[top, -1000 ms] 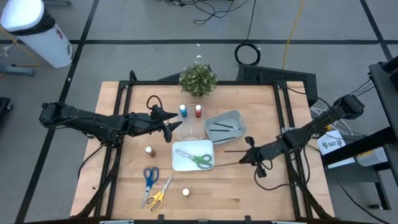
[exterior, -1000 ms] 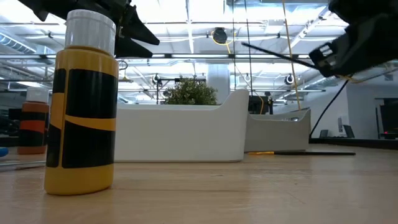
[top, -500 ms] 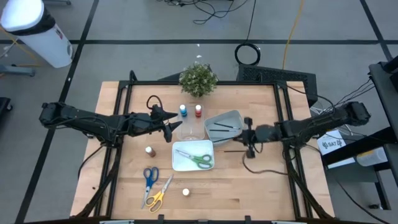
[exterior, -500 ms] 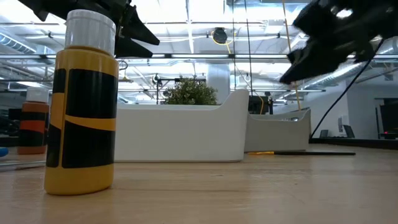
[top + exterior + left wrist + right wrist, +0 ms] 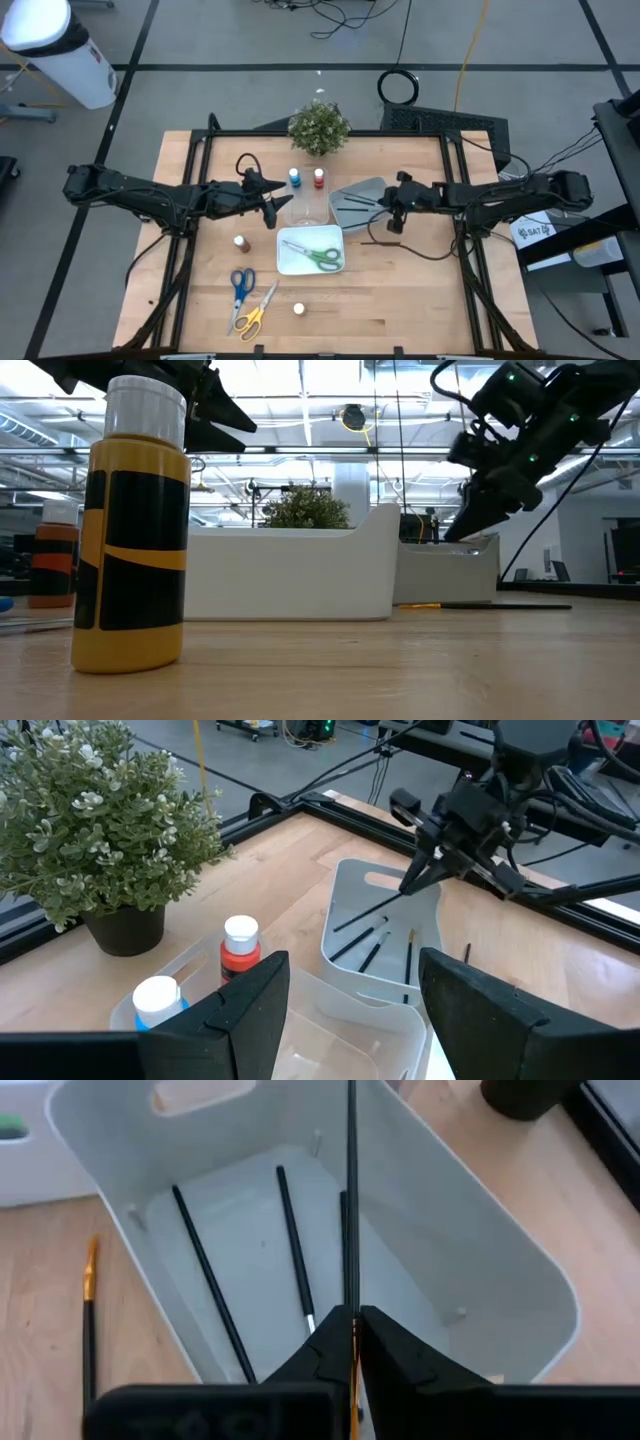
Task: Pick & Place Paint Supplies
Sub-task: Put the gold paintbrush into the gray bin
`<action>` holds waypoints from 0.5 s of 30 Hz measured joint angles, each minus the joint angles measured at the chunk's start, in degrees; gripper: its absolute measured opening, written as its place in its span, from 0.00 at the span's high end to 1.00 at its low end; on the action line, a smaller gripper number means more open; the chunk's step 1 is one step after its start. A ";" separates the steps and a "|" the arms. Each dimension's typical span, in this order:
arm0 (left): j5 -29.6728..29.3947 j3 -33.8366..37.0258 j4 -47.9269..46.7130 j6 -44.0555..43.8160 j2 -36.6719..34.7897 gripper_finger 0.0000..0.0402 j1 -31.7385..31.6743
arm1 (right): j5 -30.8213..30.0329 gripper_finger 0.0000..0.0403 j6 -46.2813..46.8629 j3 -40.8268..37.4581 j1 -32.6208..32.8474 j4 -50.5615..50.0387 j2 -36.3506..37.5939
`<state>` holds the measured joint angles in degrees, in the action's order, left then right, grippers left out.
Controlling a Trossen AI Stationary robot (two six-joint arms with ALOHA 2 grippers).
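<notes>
My right gripper (image 5: 387,213) hangs over the right end of the grey tray (image 5: 372,188), shut on a thin dark brush (image 5: 352,1180) that points into the tray. Three brushes (image 5: 293,1240) lie on the tray's floor. Another brush (image 5: 375,241) lies flat on the table near the tray. My left gripper (image 5: 355,1020) hovers open over the clear tray (image 5: 305,208), with nothing between its fingers. A blue bottle (image 5: 294,178) and a red bottle (image 5: 319,178) stand at that tray's far end. Green scissors (image 5: 322,258) lie in the white tray (image 5: 290,262). My right gripper pinches the brush's shaft (image 5: 352,1295) near one end between its two fingertips (image 5: 385,1335). The fingers slant down from the table's right side and lie along the brush. The brush sticks out ahead of them, lifted over the grey tray; whether its free end touches the tray I cannot tell.
A potted plant (image 5: 319,128) stands at the far edge. A brown bottle (image 5: 241,243), blue scissors (image 5: 240,285), yellow scissors (image 5: 255,315) and a small whitish-capped bottle (image 5: 298,309) sit on the near left of the table. The yellow bottle (image 5: 135,525) fills the low view's left.
My right gripper has swung with the brush from the table's near right toward the far edge and a little left, ending over the grey tray. It has turned as it went, so the brush now points into the tray.
</notes>
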<state>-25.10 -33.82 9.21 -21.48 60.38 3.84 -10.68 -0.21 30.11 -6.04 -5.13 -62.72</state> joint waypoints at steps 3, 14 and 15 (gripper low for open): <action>0.00 0.00 -0.04 0.00 0.00 0.41 -0.02 | 0.30 0.92 0.13 0.00 0.24 1.18 0.00; 0.02 0.00 -0.04 0.08 0.00 0.41 -0.02 | 3.22 0.65 0.17 0.00 4.27 4.53 0.37; 0.02 0.00 -0.06 0.26 -0.02 0.41 0.00 | 3.57 0.64 0.26 0.00 5.38 5.77 0.35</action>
<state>-25.08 -33.82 9.15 -21.22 60.36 3.83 -7.11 0.05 30.11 -0.66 0.63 -62.37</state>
